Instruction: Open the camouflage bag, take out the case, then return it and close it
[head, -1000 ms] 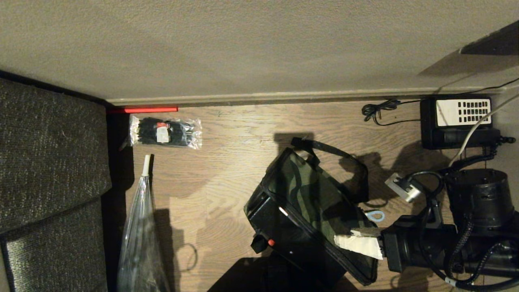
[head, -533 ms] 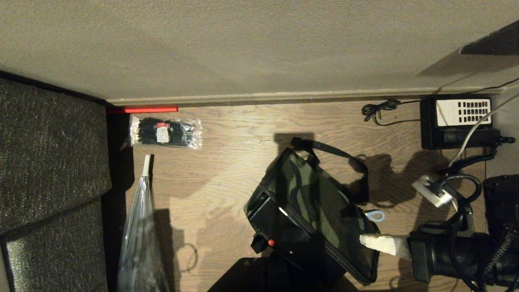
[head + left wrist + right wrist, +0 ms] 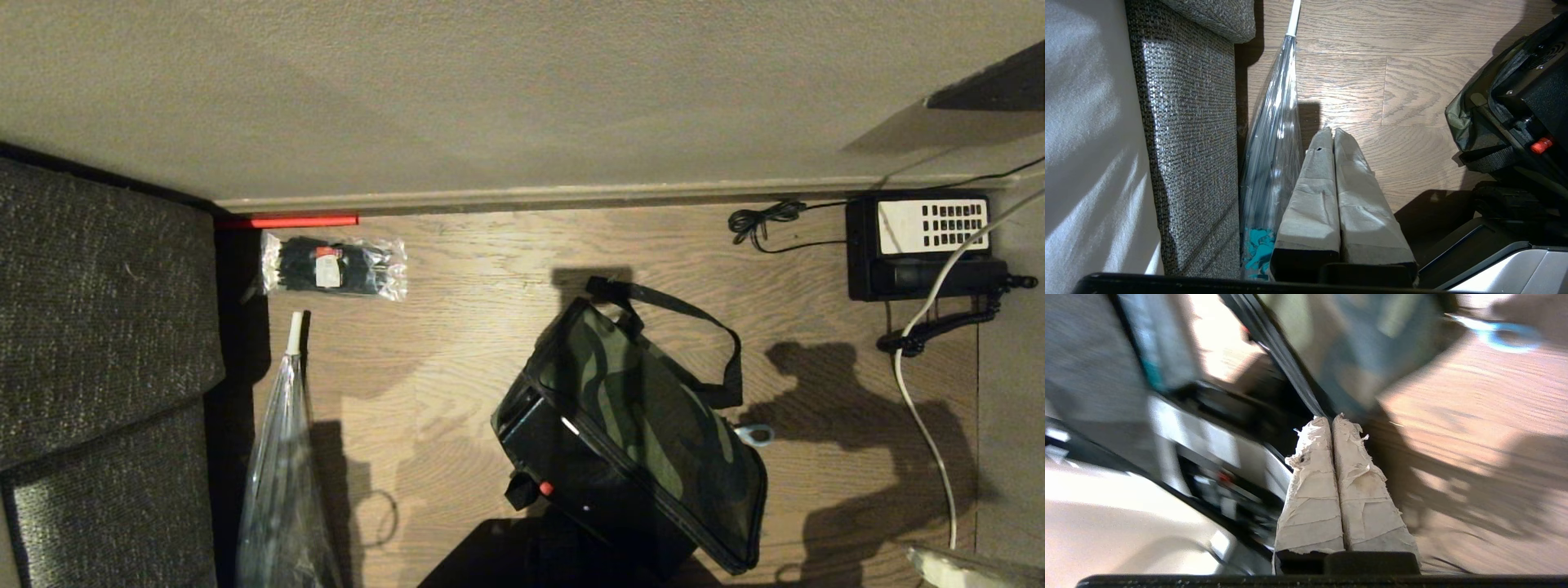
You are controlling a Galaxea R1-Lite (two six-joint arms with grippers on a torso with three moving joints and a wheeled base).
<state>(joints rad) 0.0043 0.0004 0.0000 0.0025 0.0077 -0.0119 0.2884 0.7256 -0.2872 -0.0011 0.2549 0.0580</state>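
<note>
wood floor holds the camouflage bag (image 3: pixel 645 416) lying diagonally; right gripper (image 3: pixel 1333 418) closed, empty.

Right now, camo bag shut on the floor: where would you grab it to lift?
Probably the black strap. It arches clear of the camouflage bag on its far, wall-facing side, leaving a gap to hook. Come from the robot's right with the right gripper, now shut and empty; the bag's flat panels offer little to pinch.

Overhead head view (wrist views low)
</note>
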